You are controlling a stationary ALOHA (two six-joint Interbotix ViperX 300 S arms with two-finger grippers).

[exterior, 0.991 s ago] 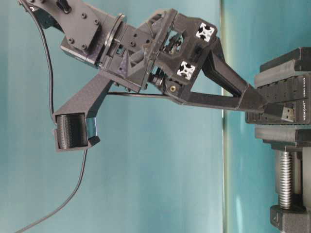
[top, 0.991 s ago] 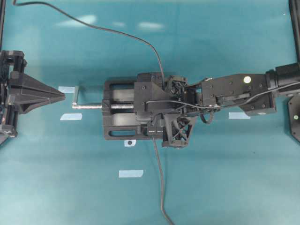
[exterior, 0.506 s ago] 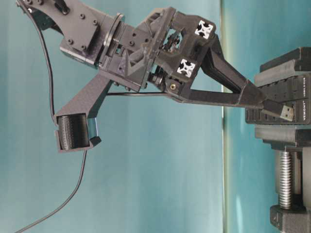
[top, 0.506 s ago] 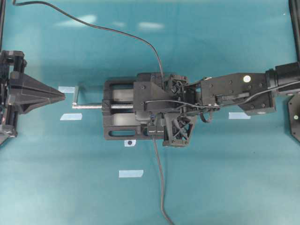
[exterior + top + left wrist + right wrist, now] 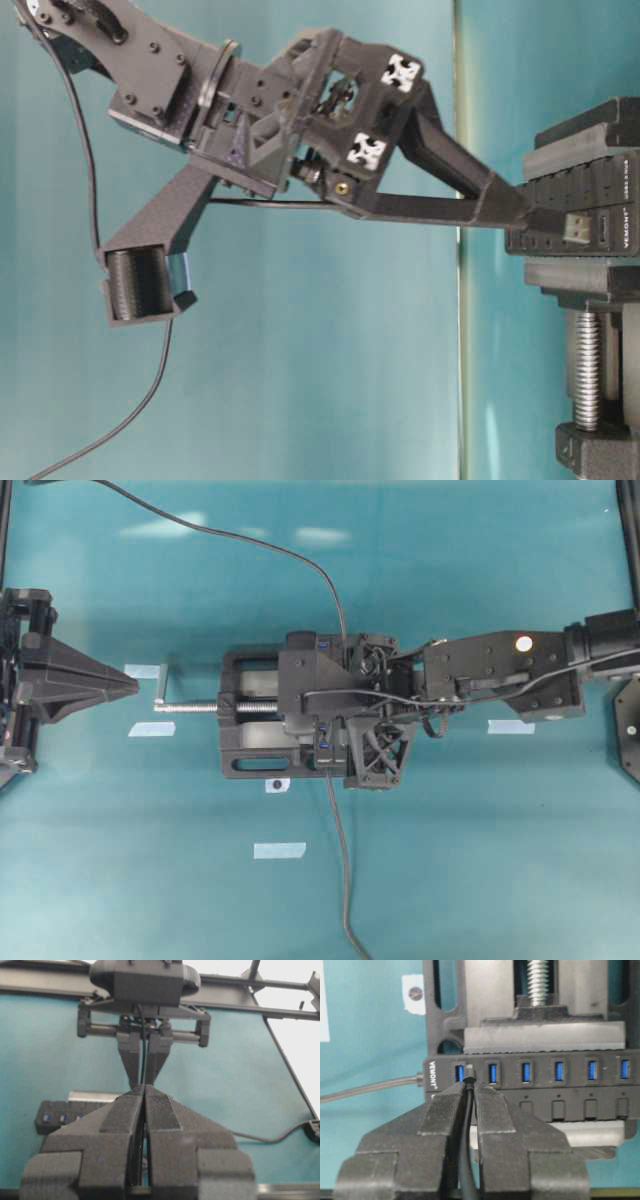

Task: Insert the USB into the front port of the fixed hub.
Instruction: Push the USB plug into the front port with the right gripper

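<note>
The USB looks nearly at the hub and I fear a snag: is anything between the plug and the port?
Nothing visible. The right gripper holds the USB just before the end port of the hub, with no object between them.

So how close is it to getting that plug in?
Done: the right claw has the small black USB plug pinched. In hand: holding its tip by the first blue port beside the label on the long black hub strip. Left: pushing it in.

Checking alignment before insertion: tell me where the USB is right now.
In the right wrist view, the USB sits pinched in the right gripper, just right of the fixed hub's leftmost blue port.
</note>
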